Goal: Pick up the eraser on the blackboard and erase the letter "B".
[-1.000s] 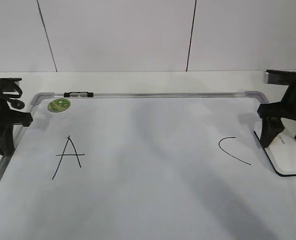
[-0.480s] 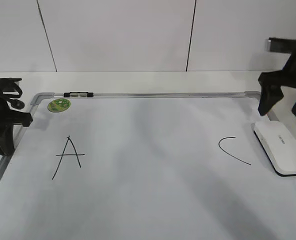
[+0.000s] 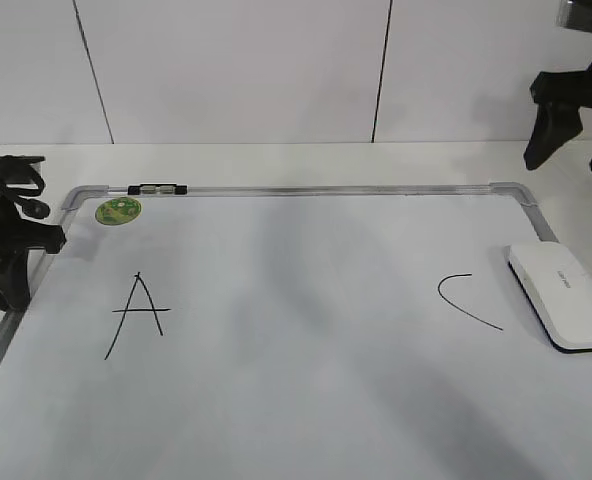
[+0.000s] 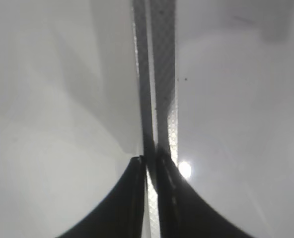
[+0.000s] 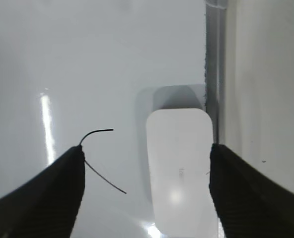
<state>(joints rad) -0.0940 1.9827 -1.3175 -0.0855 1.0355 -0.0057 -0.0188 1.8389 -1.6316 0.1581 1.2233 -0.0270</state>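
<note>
Two grippers idle: right gripper (image 3: pixel 574 150) raised above eraser (image 3: pixel 562 296), jaws apart, empty; left gripper (image 4: pixel 151 163) closed over blackboard (image 3: pixel 306 190) frame. Eraser flat at right edge, beside curved stroke (image 3: pixel 466 298).

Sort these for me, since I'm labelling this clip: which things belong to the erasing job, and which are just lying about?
Belong to the job:
- eraser, lying flat by the right frame, not held
- blackboard
- right pincer, open, raised above the board's right end

No letter B is visible on the board.

Just lying about:
- letter A
- curved C stroke
- green sticker
- black clip
</note>
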